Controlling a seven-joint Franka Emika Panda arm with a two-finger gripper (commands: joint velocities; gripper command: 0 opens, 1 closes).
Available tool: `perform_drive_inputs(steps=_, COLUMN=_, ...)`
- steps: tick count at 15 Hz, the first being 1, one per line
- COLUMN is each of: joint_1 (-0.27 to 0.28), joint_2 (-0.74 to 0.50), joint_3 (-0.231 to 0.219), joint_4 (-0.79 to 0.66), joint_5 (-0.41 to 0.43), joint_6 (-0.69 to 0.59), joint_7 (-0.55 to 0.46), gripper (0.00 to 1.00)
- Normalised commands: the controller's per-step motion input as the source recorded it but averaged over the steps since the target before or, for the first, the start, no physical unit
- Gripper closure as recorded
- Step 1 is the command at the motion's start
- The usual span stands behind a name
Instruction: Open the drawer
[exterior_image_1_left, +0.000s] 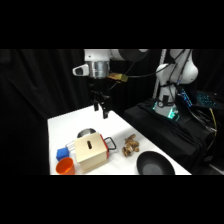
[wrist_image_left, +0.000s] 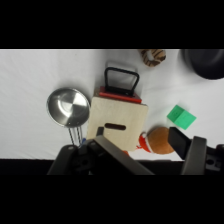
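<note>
1. Side view: we see the gripper (exterior_image_1_left: 101, 109) hanging in the air above the table (exterior_image_1_left: 60, 125), holding nothing. The pale wooden box (exterior_image_1_left: 91, 150) stands below it and a little toward the camera.
2. Side view: the drawer (exterior_image_1_left: 106, 144) shows as a red front on the box's right face, with its dark wire loop handle (exterior_image_1_left: 112, 144) pointing toward a brown striped toy (exterior_image_1_left: 131, 146). We cannot tell from this view how far the drawer sits out.
3. Side view: a metal bowl (exterior_image_1_left: 85, 133) lies just behind the box, almost directly beneath the gripper. A blue block (exterior_image_1_left: 62, 153) and an orange cup (exterior_image_1_left: 65, 166) sit at the box's left, and a black pan (exterior_image_1_left: 155, 165) lies well to the right.
4. Wrist view: we look straight down on the box (wrist_image_left: 118, 122), which bears a slot in its top. Its red drawer front (wrist_image_left: 119, 94) and handle (wrist_image_left: 121, 80) lie on the side away from the gripper.
5. Wrist view: the fingers (wrist_image_left: 181, 143) stand wide apart, with the box's near edge between them and nothing clasped.
6. Wrist view: the bowl (wrist_image_left: 68, 106) shows a wire handle, and another block (wrist_image_left: 181, 117) appears green.
</note>
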Motion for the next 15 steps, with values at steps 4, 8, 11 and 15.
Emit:
perform_drive_inputs(steps=4, joint_1=-0.020, joint_2=0.08, joint_3=0.017, joint_4=0.02, joint_5=0.039, joint_6=0.16, joint_7=0.05, gripper=0.00)
perform_drive_inputs(steps=8, joint_1=-0.020, joint_2=0.01, joint_3=0.017, joint_4=-0.11, joint_5=0.052, joint_6=0.48, joint_7=0.08, gripper=0.00)
perform_drive_inputs(steps=11, joint_1=-0.031, joint_2=-0.14, joint_3=-0.003, joint_4=-0.30, joint_5=-0.008, joint_6=0.55, joint_7=0.07, gripper=0.00)
perform_drive_inputs(steps=15, joint_1=-0.027, joint_2=-0.39, joint_3=-0.013, joint_4=-0.58, joint_5=-0.083, joint_6=0.39, joint_7=0.10, gripper=0.00)
